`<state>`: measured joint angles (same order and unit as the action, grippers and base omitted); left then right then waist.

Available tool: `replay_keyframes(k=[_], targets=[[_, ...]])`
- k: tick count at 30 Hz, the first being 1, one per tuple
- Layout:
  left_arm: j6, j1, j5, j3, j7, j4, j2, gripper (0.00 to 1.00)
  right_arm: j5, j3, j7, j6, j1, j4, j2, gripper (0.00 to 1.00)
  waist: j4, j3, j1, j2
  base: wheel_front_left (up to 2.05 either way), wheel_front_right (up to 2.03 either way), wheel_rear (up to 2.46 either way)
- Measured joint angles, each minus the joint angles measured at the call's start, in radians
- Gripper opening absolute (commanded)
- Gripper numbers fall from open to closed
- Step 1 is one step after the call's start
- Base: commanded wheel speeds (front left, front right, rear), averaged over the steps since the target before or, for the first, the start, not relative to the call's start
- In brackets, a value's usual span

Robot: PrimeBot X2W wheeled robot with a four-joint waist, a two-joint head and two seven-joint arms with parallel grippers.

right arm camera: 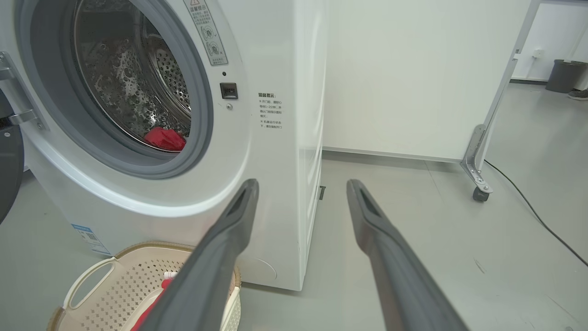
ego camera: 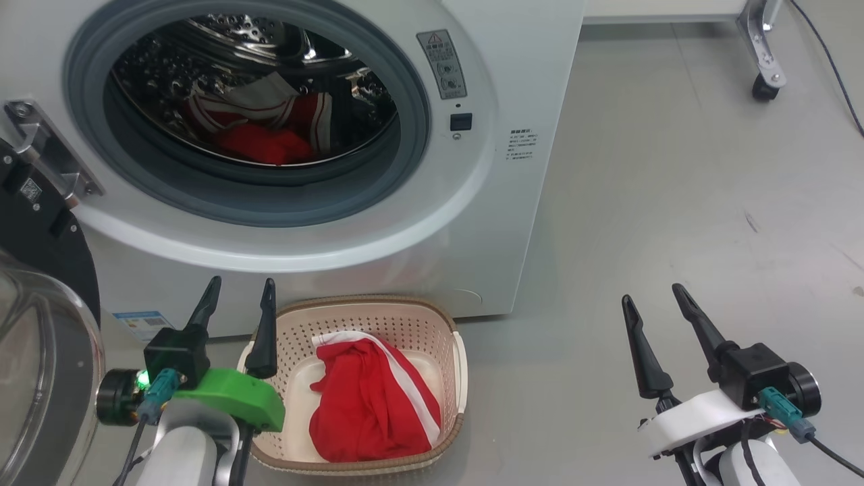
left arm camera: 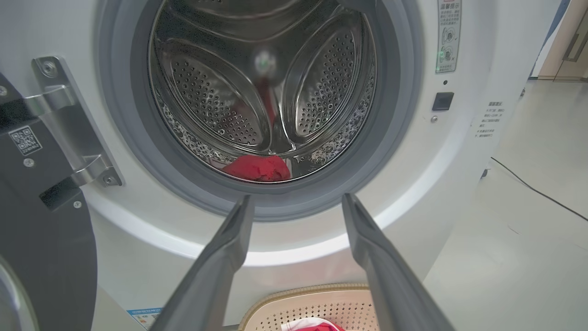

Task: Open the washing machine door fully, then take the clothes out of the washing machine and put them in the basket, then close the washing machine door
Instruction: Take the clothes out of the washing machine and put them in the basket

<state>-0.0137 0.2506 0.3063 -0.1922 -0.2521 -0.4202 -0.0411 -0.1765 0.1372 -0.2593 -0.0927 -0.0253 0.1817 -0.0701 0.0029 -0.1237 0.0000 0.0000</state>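
The white washing machine [ego camera: 432,223] stands ahead with its door [ego camera: 40,351] swung wide open at the left, black rim and glass bowl showing. Red and white clothes [ego camera: 270,128] lie at the bottom of the steel drum [left arm camera: 262,92]; they also show in the wrist views [left arm camera: 257,168] [right arm camera: 165,138]. One red garment with a white stripe [ego camera: 371,405] lies in the cream basket [ego camera: 452,324] on the floor before the machine. My left gripper [ego camera: 241,293] is open and empty, just left of the basket and pointing at the drum opening. My right gripper [ego camera: 653,293] is open and empty over bare floor, well to the right.
Grey floor [ego camera: 675,202] stretches right of the machine. A metal frame leg on a caster [ego camera: 766,84] stands at the far right with a black cable [ego camera: 830,61] beside it. The door hinge bracket [ego camera: 47,155] juts out at the machine's left.
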Motion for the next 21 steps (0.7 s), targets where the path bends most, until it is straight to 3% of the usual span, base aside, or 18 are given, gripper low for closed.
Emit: replay_keyframes(k=[21], targets=[[0.028, -0.212, -0.012, -0.003, 0.0, 0.144, -0.013, 1.0, 0.001, 0.025, 0.0, 0.026, 0.104, -0.016, 0.008, 1.0, -0.017, 0.141, 0.0, 0.0, 0.0, 0.0, 0.0]])
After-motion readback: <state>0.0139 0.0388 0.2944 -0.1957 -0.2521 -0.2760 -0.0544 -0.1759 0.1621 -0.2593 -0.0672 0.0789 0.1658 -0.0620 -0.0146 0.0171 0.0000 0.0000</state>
